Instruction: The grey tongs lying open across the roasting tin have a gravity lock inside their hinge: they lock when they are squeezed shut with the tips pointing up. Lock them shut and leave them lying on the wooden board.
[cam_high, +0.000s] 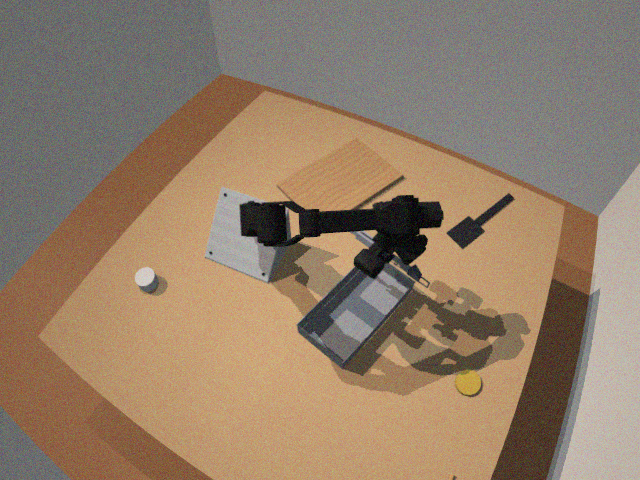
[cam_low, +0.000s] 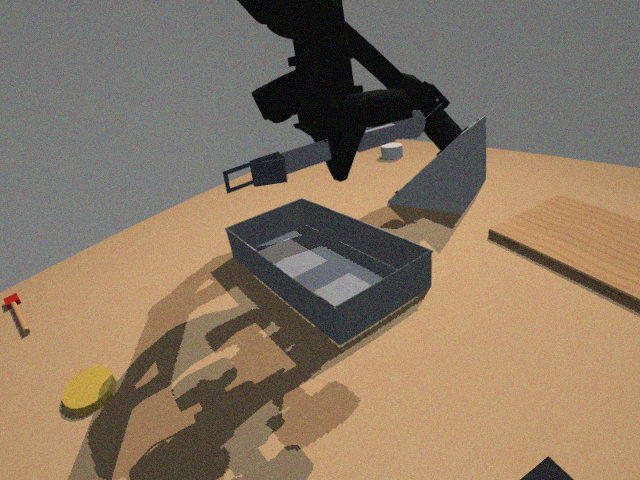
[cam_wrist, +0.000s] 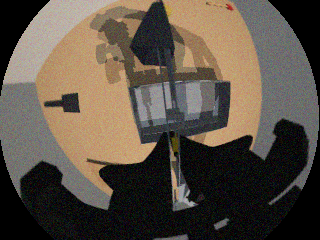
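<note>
The grey tongs (cam_high: 364, 238) (cam_low: 307, 156) (cam_wrist: 156, 42) are in the air above the roasting tin (cam_high: 321, 345) (cam_low: 387, 304) (cam_wrist: 224, 102). My gripper (cam_low: 340, 173) (cam_wrist: 167, 134) is shut on them partway along their arms, which lie close together. In the exterior view the dark hinge block and wire loop stick out left, and the rounded tips are at upper right, looking a little higher than the hinge. Whether the lock has caught cannot be seen. The wooden board (cam_high: 336, 175) (cam_low: 573, 232) lies flat apart from the tin, with nothing on it.
A slanted grey panel (cam_high: 227, 227) (cam_low: 444, 175) stands under the arm's base. A black spatula (cam_high: 466, 232) (cam_wrist: 71, 103), a yellow disc (cam_high: 468, 382) (cam_low: 88, 387), a white cylinder (cam_high: 146, 279) (cam_low: 391, 150) and a red-headed hammer (cam_low: 18, 315) lie around on the table.
</note>
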